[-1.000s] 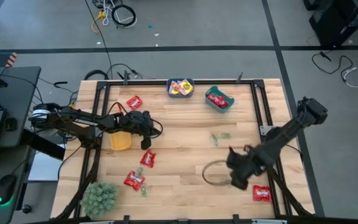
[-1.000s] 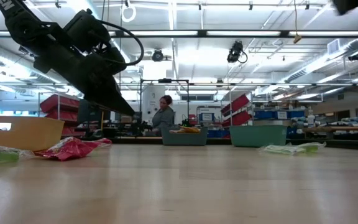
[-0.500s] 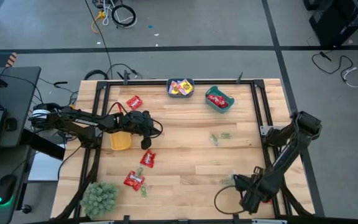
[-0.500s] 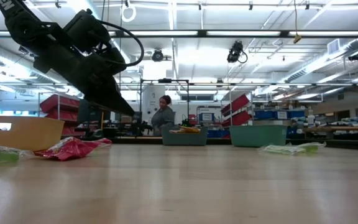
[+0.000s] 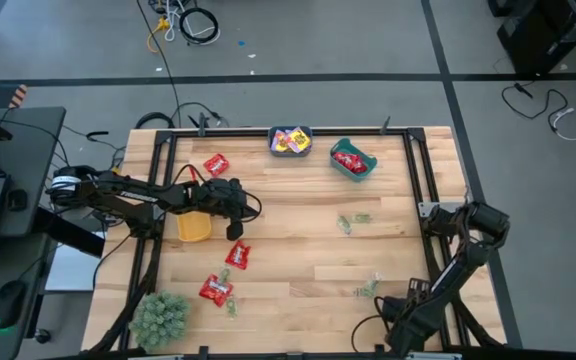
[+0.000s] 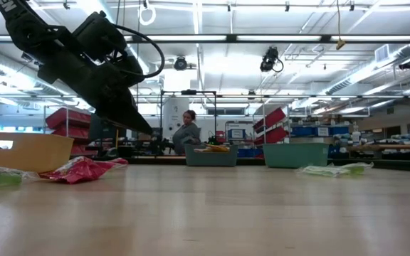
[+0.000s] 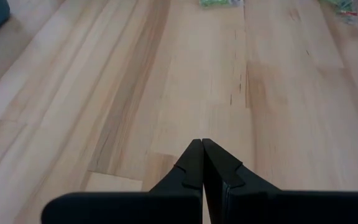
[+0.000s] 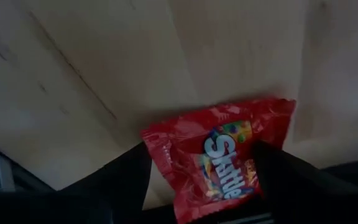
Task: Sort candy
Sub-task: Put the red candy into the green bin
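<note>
Fingers of the right gripper (image 8: 204,186) are spread around a red Skittles packet (image 8: 219,158) on the wooden bench (image 8: 92,74); the left gripper (image 7: 202,163) is pressed together.

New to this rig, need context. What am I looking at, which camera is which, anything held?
Two dark robot arms at a wooden table, sorting candy. One camera looks straight down, one sits at tabletop height, one rides on each wrist.

The left tool is shut and empty above the table, by a yellow bin. The right tool, at the near right edge, stands open around a red Skittles packet without gripping it.

More red packets and pale green pieces are scattered about. At the far edge, one bin holds yellow packets; a teal bin holds red ones.
</note>
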`<state>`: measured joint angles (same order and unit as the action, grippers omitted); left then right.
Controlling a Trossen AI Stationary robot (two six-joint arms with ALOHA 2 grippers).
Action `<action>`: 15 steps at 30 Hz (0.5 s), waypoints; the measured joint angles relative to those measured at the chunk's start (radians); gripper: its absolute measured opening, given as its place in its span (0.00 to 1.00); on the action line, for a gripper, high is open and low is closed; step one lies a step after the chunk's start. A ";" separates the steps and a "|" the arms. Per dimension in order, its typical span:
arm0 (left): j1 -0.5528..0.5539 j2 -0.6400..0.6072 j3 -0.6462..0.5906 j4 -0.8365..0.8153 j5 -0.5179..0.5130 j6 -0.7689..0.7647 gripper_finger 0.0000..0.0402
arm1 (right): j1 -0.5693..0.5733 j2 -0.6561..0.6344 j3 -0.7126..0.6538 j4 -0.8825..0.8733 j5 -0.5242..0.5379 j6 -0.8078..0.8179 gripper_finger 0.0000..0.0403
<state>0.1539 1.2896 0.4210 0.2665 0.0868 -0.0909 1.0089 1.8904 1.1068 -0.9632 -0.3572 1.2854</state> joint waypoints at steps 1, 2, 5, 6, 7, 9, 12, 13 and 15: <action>0.000 0.000 0.000 0.001 0.000 0.004 0.00 | -0.005 0.000 -0.007 0.009 -0.006 -0.014 0.64; 0.000 0.000 0.000 0.001 0.000 0.005 0.00 | -0.011 -0.001 -0.016 0.020 -0.012 -0.023 0.62; 0.000 0.000 0.000 0.004 0.000 0.006 0.00 | -0.035 -0.015 -0.038 0.036 -0.018 -0.044 0.52; 0.000 0.000 0.000 0.004 0.000 0.006 0.00 | -0.044 -0.020 -0.043 0.037 -0.018 -0.060 0.48; 0.000 0.000 0.000 0.002 0.000 0.006 0.00 | -0.057 -0.026 -0.048 0.036 -0.018 -0.082 0.43; 0.000 0.000 0.000 0.003 0.000 0.006 0.00 | -0.088 -0.032 -0.055 0.022 -0.009 -0.131 0.31; 0.000 0.000 0.000 0.005 -0.013 0.012 0.00 | -0.139 -0.039 -0.056 0.006 0.014 -0.200 0.12; 0.000 0.000 0.000 0.007 -0.015 0.015 0.00 | -0.160 -0.044 -0.057 0.004 0.017 -0.222 0.07; 0.000 0.000 0.000 0.019 -0.020 0.027 0.00 | -0.200 -0.059 -0.057 0.009 0.034 -0.262 0.04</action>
<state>0.1539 1.2892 0.4210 0.2856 0.0671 -0.0635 0.8093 1.8313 1.0496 -0.9537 -0.3236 1.0229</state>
